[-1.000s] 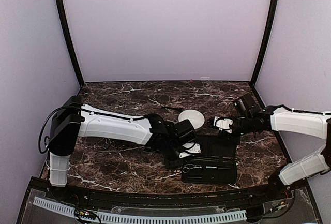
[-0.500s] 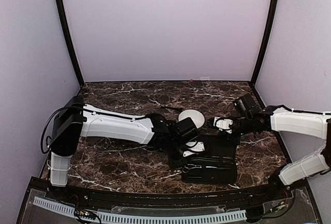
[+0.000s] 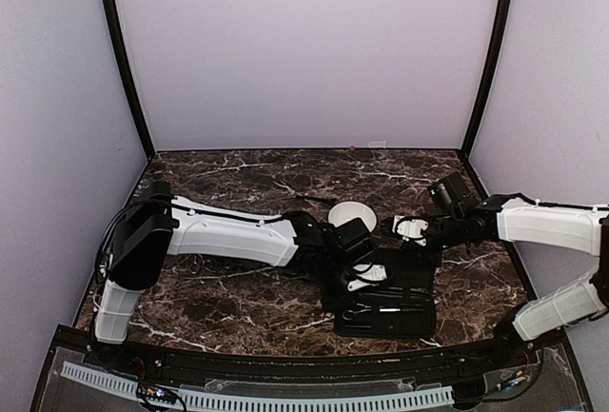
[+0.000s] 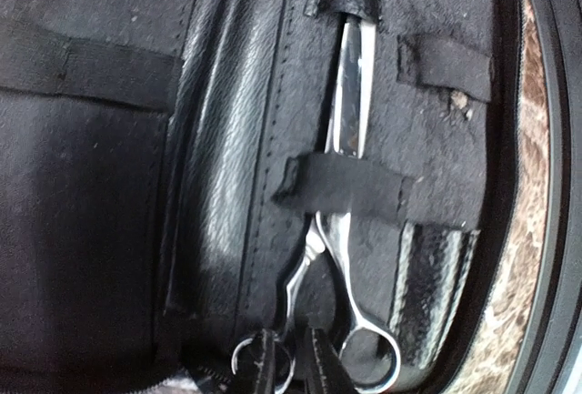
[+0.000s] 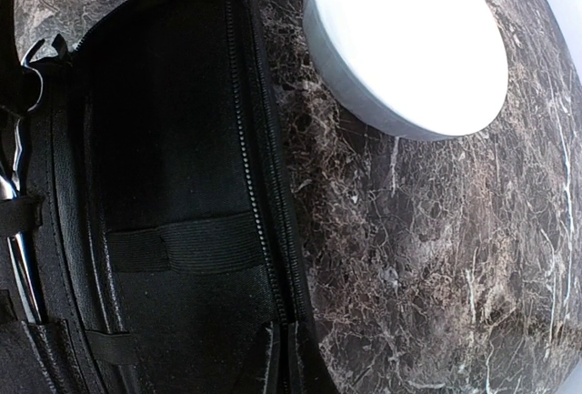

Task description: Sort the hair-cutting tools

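Observation:
Silvery scissors (image 4: 350, 139) lie in the open black case (image 4: 100, 230), held under an elastic strap, ring handles towards my left gripper. My left gripper (image 4: 291, 362) has one finger inside the left ring and the other just outside it, jaws nearly together on that ring's rim. In the top view it (image 3: 366, 281) is over the case (image 3: 404, 322). My right gripper (image 5: 300, 358) is shut above the case's zipped edge (image 5: 273, 230). Metal tool ends (image 5: 14, 221) show at the case's left side in the right wrist view.
A white bowl (image 3: 350, 213) stands on the marble table (image 3: 219, 298) just behind the case; it also shows in the right wrist view (image 5: 409, 48). A thin dark stick (image 3: 316, 200) lies left of the bowl. Purple walls enclose the table.
My left arm has reached further right and forward, bringing its gripper from the case's left edge to over the case. The right arm has held still.

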You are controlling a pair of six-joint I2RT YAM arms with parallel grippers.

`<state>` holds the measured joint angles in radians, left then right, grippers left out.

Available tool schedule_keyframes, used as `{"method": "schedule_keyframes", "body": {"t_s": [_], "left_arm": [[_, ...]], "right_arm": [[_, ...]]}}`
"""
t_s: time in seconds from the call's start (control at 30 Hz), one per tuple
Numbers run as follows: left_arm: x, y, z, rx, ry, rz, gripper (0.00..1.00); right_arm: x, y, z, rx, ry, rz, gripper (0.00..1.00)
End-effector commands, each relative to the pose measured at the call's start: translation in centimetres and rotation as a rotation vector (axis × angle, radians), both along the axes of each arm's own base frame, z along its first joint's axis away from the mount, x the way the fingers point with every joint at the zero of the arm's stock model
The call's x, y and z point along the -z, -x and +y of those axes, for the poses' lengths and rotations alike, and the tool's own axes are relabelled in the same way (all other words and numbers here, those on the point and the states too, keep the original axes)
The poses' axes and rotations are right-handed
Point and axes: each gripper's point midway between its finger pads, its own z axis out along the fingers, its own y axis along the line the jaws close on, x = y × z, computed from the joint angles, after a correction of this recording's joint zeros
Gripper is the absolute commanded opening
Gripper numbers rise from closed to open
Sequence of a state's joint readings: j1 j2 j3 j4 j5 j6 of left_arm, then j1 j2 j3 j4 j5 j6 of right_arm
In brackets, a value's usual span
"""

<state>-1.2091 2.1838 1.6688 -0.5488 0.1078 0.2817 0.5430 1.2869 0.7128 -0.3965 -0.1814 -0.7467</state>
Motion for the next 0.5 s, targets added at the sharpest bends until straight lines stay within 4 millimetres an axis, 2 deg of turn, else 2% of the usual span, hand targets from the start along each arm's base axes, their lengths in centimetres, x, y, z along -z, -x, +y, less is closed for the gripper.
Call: {"method": "schedule_keyframes", "body": {"t_s": [0.0,0.23,0.47], "left_arm": [[0.4,1.1,-0.8,0.039,0.011,0.060,0.10],[0.7,1.6,-2.3,0.062,0.044,0.085,0.04],[0.8,1.4,-3.6,0.076,0.076,0.073,0.04]], "right_arm": [[0.7,0.4,0.0,-0.011,0.011,0.013,0.04],[0.9,0.4,0.1,-0.011,0.012,0.021,0.04],[0.8,0.4,0.0,-0.011,0.013,0.018,0.04]]}}
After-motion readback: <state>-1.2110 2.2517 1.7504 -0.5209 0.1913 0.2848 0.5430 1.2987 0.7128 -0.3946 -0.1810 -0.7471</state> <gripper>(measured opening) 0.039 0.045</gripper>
